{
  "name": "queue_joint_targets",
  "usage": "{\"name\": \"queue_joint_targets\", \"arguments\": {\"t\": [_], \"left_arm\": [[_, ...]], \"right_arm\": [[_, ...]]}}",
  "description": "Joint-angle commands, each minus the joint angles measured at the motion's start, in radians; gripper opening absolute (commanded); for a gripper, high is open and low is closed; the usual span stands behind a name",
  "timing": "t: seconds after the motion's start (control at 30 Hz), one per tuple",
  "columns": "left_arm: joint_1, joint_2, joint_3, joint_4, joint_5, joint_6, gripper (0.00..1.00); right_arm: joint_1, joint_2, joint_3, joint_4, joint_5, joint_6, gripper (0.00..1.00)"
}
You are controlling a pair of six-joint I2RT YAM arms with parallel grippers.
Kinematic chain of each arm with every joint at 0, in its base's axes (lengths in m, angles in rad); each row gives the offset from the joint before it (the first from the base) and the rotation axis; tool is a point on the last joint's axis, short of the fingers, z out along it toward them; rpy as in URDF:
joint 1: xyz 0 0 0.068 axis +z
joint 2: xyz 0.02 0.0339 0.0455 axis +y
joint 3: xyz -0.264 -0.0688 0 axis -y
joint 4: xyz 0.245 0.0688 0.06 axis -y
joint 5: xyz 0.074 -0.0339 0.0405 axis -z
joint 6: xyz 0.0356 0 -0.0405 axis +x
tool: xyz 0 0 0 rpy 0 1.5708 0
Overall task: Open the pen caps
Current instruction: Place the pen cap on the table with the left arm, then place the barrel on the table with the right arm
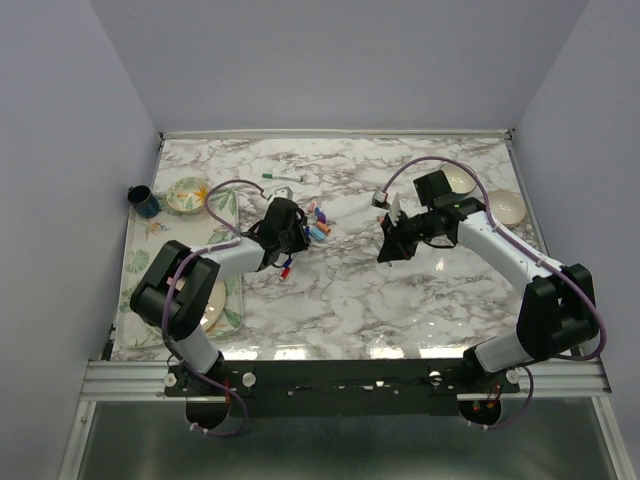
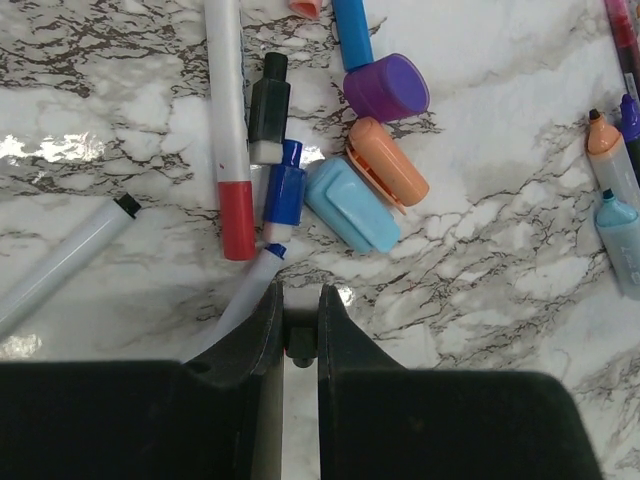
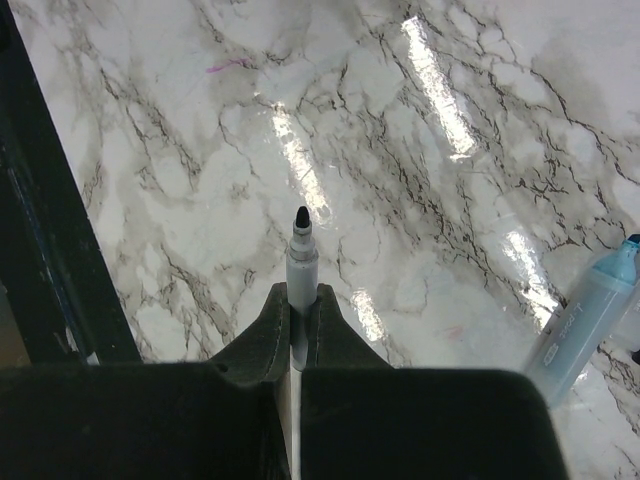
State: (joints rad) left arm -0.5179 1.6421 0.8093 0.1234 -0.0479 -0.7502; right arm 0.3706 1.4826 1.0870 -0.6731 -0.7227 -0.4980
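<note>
My right gripper [image 3: 298,305] pinched a pen [image 3: 302,255], its black tip bare. My left gripper [image 2: 298,300] stood nearly closed; on what, I couldn't tell. Just ahead of it a purple cap [image 2: 385,87], orange cap [image 2: 390,160] and pale blue cap [image 2: 350,205] lay loose. A red cap [image 2: 238,215] looked unpulled, so I judged the task only partly done.

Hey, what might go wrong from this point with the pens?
The right tool grips an uncapped pen, tip bare above the marble table: it may smear ink. The left tool hangs close to a crowded pile of pen caps; nudging may scatter them.
</note>
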Motion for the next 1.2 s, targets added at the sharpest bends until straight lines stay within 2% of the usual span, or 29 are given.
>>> {"name": "queue_joint_targets", "arguments": {"t": [0.0,0.47,0.7,0.9,1.17], "left_arm": [[0.004,0.051,0.073,-0.027,0.002,0.014,0.14],[0.004,0.093,0.128,-0.065,-0.009,0.031,0.38],[0.004,0.062,0.136,-0.087,-0.003,0.043,0.43],[0.004,-0.069,0.093,-0.096,-0.012,0.081,0.59],[0.006,-0.367,-0.022,-0.096,-0.082,0.133,0.76]], "right_arm": [[-0.009,-0.004,-0.006,0.010,0.003,0.001,0.07],[-0.009,0.001,-0.007,0.010,0.016,0.001,0.07],[-0.012,0.001,-0.009,0.015,0.045,0.001,0.07],[-0.010,0.002,-0.024,0.043,0.159,0.001,0.10],[-0.010,0.033,-0.033,0.066,0.298,-0.011,0.12]]}}
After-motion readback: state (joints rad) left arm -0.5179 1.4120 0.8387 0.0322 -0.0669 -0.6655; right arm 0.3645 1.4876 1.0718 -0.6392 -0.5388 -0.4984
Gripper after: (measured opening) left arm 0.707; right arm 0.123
